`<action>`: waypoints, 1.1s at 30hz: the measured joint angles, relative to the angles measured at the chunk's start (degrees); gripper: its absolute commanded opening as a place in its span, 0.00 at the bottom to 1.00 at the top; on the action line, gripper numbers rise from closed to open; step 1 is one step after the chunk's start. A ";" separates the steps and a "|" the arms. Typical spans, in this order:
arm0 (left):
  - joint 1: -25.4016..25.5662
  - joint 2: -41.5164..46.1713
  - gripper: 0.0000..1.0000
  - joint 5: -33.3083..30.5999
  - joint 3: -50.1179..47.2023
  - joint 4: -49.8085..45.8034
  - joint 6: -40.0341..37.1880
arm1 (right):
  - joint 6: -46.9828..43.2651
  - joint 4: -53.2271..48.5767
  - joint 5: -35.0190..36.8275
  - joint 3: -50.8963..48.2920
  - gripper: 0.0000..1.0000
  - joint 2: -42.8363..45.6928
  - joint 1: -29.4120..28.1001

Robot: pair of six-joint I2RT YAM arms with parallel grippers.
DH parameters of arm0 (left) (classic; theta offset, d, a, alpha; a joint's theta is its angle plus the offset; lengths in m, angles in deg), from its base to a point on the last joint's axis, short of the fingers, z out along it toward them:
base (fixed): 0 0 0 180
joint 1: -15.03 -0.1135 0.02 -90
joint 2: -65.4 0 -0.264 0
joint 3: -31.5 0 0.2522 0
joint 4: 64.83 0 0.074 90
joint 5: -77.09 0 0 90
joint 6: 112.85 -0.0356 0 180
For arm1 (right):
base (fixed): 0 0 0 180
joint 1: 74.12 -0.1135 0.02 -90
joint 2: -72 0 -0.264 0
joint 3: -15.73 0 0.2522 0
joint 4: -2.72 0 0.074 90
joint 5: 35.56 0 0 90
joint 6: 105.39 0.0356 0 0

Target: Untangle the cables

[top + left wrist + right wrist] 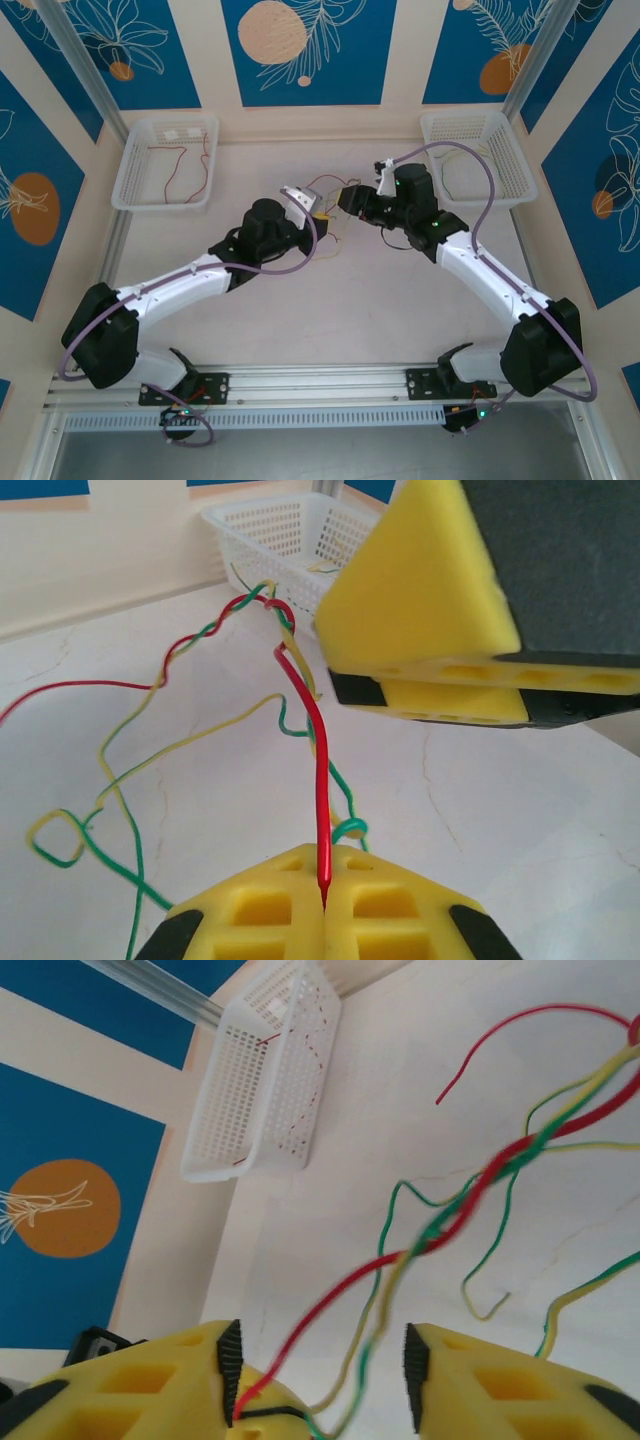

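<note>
A pale tabletop (330,320) with fine hairline veins runs to a cream back wall. Two white plastic baskets with perforated sides sit at its far edge, well apart: the left basket (124,172) near the left corner and the right basket (521,165) near the right corner. Blue wall panels (345,55) surround the scene, printed with white leaf outlines and orange or peach discs. Slanted aluminium posts (85,70) rise at both far corners. Along the near edge lies an aluminium rail (320,378), and just in front of it is a slotted white duct (320,416).
</note>
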 measured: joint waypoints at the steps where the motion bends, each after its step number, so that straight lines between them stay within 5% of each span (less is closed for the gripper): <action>1: 0.00 0.00 0.00 -0.07 -0.02 0.04 0.00 | -0.09 0.44 0.11 -0.81 0.61 0.57 0.17; 19: -0.07 0.02 0.00 -1.51 -0.63 1.27 0.22 | 0.72 12.94 -8.11 -7.91 0.46 -1.27 2.64; 33: -0.07 0.26 0.00 -1.53 -0.66 1.27 0.63 | 1.36 16.24 -9.51 -7.41 0.13 -6.97 1.46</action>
